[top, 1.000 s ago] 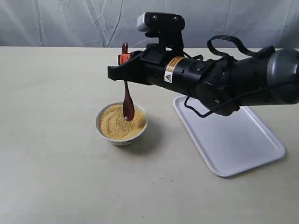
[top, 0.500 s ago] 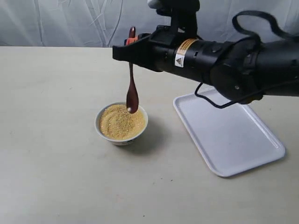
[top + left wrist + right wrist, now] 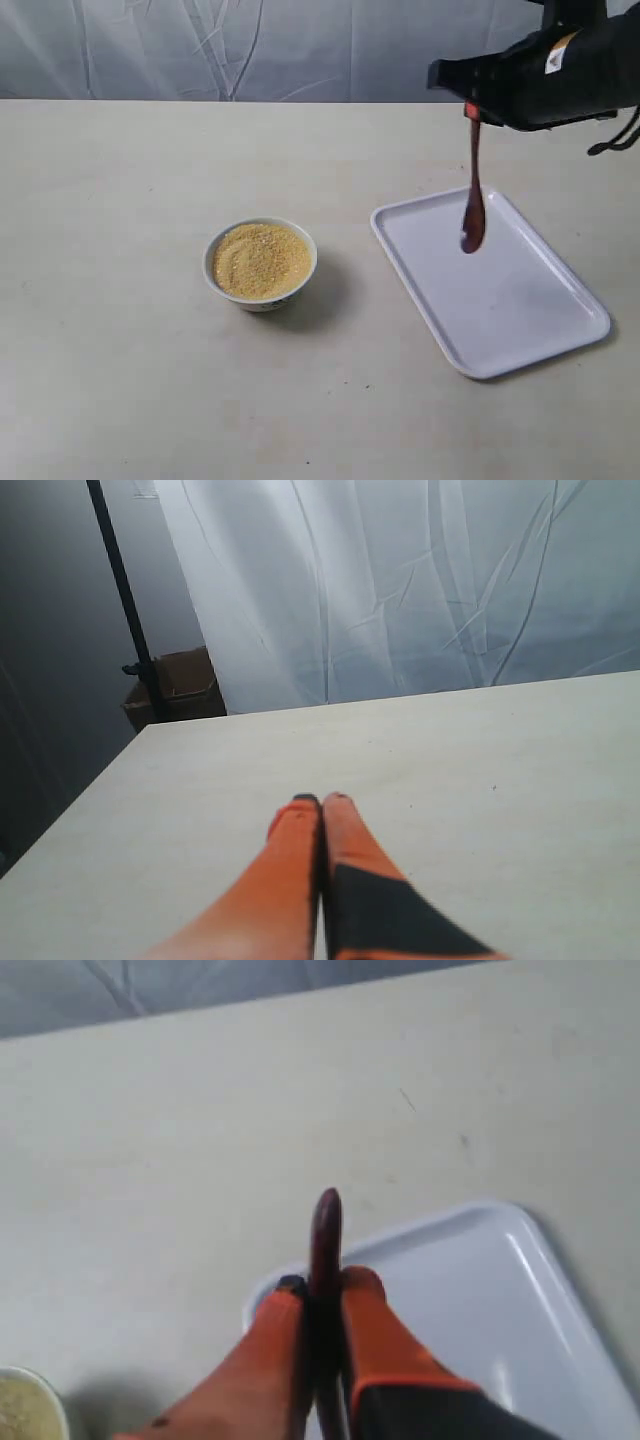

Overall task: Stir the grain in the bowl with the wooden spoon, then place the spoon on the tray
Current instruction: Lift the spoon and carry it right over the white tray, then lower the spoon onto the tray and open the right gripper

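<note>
The white bowl stands left of centre, filled with golden grain; its rim also shows at the right wrist view's edge. My right gripper is shut on the handle of the dark wooden spoon, which hangs scoop-down over the white tray. In the right wrist view the spoon sticks out between the orange fingers, with the tray beneath. My left gripper is shut on nothing above bare table; it does not show in the exterior view.
A grey-white curtain hangs behind the table's far edge. In the left wrist view a black pole and a cardboard box stand beyond the table's corner.
My right gripper has lifted the spoon out of the bowl and carried it right, from above the grain to above the tray. The bowl has stayed put.
</note>
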Robot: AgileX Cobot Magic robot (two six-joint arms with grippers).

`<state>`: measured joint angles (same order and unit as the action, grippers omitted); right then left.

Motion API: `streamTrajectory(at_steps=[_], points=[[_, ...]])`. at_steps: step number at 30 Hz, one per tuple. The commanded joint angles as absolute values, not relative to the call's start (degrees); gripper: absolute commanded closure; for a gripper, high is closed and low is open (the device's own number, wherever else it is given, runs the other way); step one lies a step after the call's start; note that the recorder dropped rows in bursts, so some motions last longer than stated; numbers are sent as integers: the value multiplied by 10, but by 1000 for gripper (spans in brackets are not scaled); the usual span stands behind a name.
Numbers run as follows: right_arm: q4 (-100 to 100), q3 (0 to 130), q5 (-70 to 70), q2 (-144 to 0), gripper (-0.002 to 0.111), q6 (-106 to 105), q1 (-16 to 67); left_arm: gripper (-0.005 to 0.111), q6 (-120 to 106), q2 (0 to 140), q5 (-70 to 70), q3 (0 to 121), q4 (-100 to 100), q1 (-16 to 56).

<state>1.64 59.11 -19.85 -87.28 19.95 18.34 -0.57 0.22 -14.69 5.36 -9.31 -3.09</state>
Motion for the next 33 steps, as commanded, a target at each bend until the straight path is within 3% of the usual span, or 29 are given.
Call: streamTrajectory(at_steps=[1, 5, 12, 22, 33], points=[[-238, 645, -350, -924, 109, -121, 103, 107, -4, 0, -144, 52, -92, -27], [-410, 683, -443, -992, 109, -311, 41, 107, -4, 0, -144, 52, -92, -27], [-423, 690, -416, -1072, 109, -383, 28, 107, -4, 0, -144, 52, -92, -27], [-432, 734, -460, -1185, 109, -390, 28, 107, -4, 0, -144, 52, -92, -27], [-423, 734, -403, -1199, 109, -392, 28, 107, -4, 0, -144, 52, -92, -27]])
